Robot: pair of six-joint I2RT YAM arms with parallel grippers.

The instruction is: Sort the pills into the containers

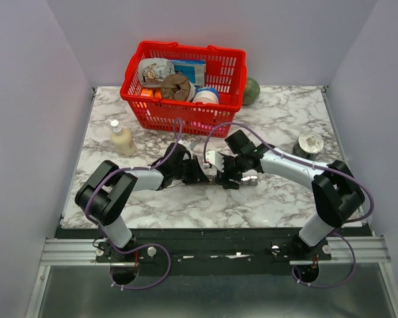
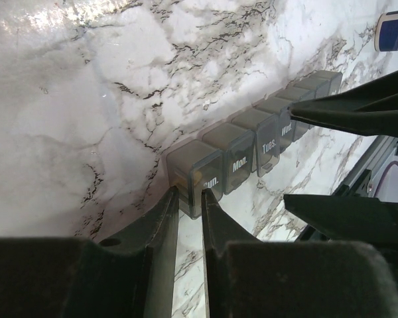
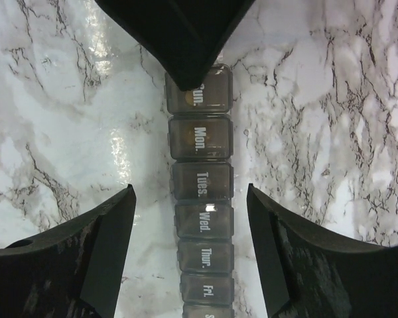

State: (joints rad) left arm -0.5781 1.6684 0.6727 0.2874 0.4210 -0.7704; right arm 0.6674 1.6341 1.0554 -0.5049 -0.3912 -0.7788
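Two grippers meet over the containers [image 3: 200, 139], a dark strip of day-labelled compartments. It lies near the middle of the tabletop [image 1: 285, 112], a little toward its near edge and well apart from the red basket [image 1: 166, 116] at the far edge. The left gripper [image 2: 190, 195] has its fingers drawn almost together on the end of the Sun. compartment [image 3: 212, 93], seemingly pinching the strip's end or that lid's lip. I judge this to be an anchor that keeps the light strip from skating on the glossy marble while the other arm works. The right gripper [image 3: 191, 187] has its fingers spread wide to either side of the strip around Tues. and Wed. and touches neither side, which looks like lining up on a lid rather than gripping. The top view shows the two arms converging and partly hides the strip beneath them. The right wrist view reads the labels Sun. through Fri., with the lids looking shut. Only the left wrist view shows how narrow the left pinch is. No loose pills show in any view.
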